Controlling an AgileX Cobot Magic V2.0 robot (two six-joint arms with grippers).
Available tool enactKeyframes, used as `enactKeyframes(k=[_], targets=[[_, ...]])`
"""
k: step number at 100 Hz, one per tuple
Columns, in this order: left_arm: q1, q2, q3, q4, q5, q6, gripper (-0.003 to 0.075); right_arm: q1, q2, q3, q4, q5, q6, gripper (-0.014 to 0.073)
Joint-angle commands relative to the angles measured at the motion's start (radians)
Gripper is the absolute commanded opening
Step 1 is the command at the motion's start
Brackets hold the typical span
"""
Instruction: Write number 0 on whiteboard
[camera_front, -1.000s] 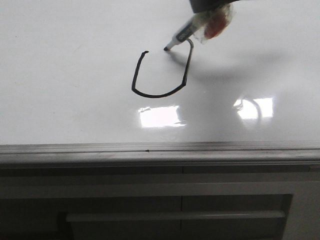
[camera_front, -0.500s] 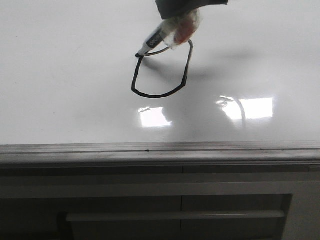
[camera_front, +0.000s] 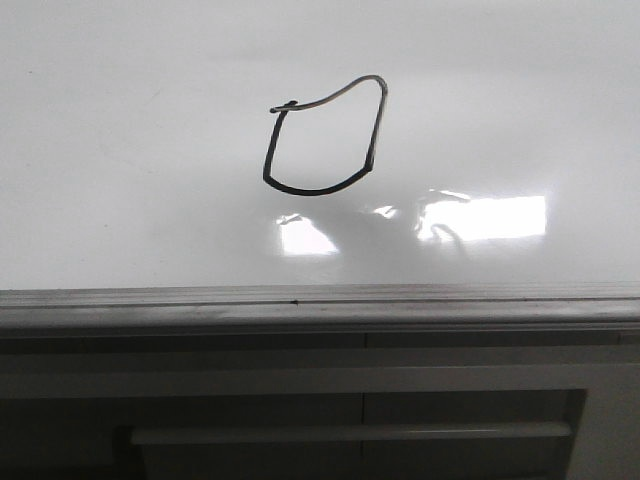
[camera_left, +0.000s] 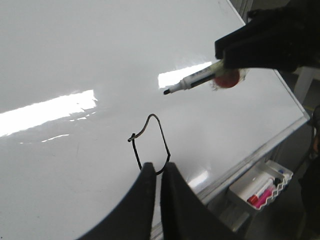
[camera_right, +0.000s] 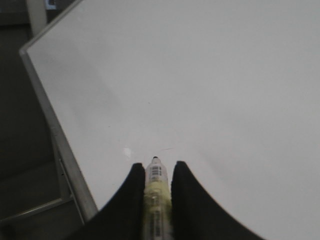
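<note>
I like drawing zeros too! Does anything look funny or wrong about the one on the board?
Yes. The number 0 on the whiteboard is lopsided and squarish. Its top stroke is thin and faint, and a small tail overshoots at the upper-left corner where the lines meet.

number 0 on the whiteboard — marker held above it.

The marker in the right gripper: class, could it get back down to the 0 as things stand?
Probably yes. The right gripper holds the marker with its tip raised off the whiteboard, up and aside from the 0. Nothing lies between them; the left gripper sits at the loop's near side only.
</note>
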Motion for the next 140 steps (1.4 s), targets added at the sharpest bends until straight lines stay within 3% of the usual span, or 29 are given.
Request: enactKeyframes(k=[1,13,20,31,41,61,80,119,129,140], targets=[[-0.002,0.044,-0.115,0.032,0.071,0.051,0.0131,0.028,-0.029,-0.032,0.004,0.025,-0.011,-0.0047],[-0.007,0.122,-0.245,0.020,0.245,0.172,0.0351,0.102,-0.006,-0.032,0.004,0.130,-0.011,-0.0047],[-0.007,0.177,-0.321,-0.005,0.365,0.241,0.0403,0.174,0.017,-0.032,0.004,0.129,-0.011,-0.0047],[-0.007,0.261,-0.416,-0.138,0.568,0.413,0.0389,0.273,0.046,-0.032,-0.001,0.062,-0.011,-0.0047],[-0.007,0.331,-0.462,-0.254,0.671,0.529,0.0386,0.343,0.075,-0.032,-0.008,0.007,-0.011,-0.0047],[-0.007,0.388,-0.481,-0.263,0.687,0.529,0.0386,0.423,0.096,-0.032,-0.008,-0.010,-0.011,-0.0047],[-0.007,0.442,-0.481,-0.265,0.793,0.529,0.0386,0.444,0.093,-0.034,-0.008,-0.047,-0.011,-0.0047],[-0.005,0.510,-0.481,-0.246,0.728,0.529,0.0382,0.467,0.093,-0.090,0.004,-0.011,-0.011,-0.0047],[-0.005,0.513,-0.481,-0.237,0.702,0.529,0.0326,0.467,0.093,-0.090,0.004,0.010,-0.011,-0.0047],[-0.005,0.513,-0.481,-0.237,0.665,0.529,0.0193,0.467,0.093,-0.090,0.007,0.023,-0.011,-0.0047]])
